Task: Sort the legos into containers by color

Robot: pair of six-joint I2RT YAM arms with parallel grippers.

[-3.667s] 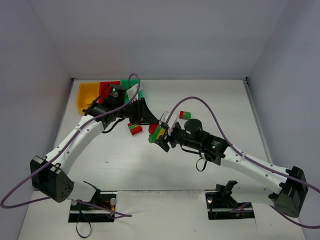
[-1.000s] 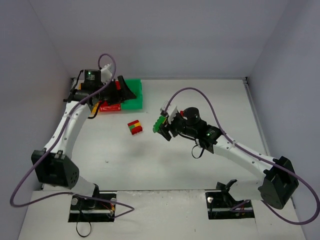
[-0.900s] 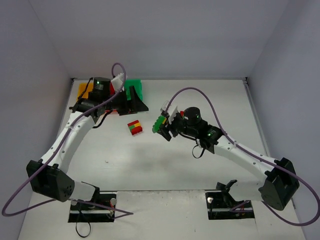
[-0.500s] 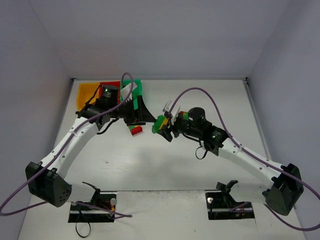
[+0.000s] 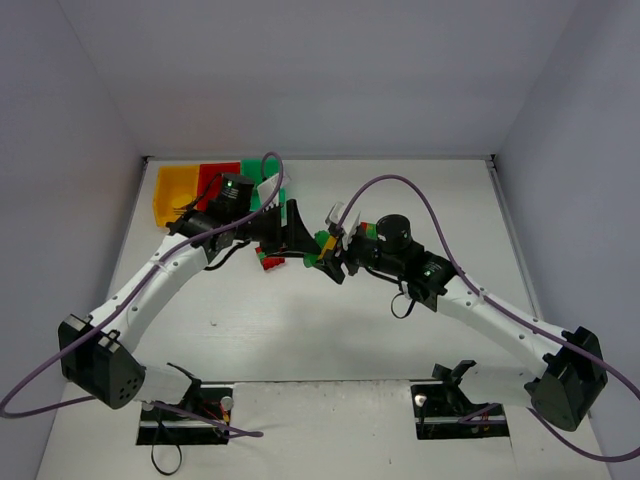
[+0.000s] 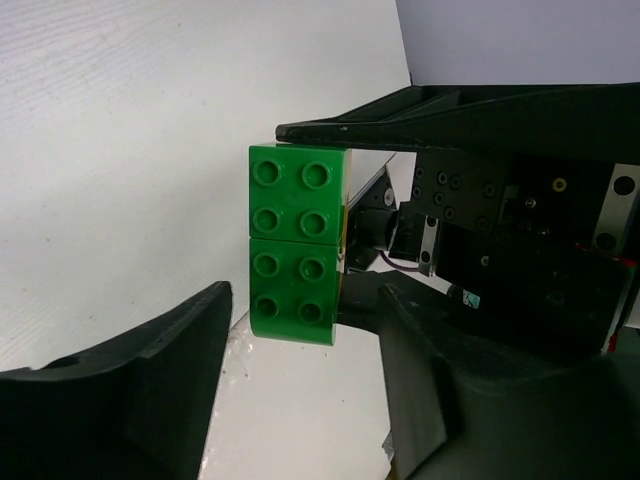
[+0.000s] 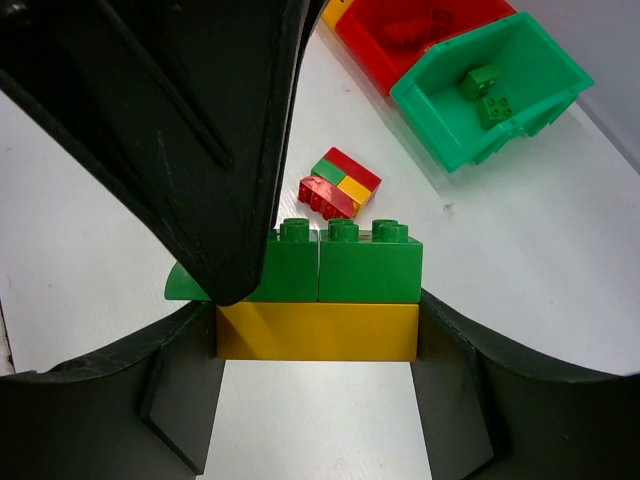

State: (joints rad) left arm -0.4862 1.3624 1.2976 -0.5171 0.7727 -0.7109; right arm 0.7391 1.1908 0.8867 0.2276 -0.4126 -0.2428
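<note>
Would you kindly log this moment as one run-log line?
right tool: shut on green-yellow stack | left tool: open, fingers astride its green bricks | mixed clump: loose on table

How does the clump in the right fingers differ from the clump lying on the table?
The held clump is green over yellow; the loose clump also has red. The held one is gripped by the right fingers; the other lies free. Both mix colours.
</note>
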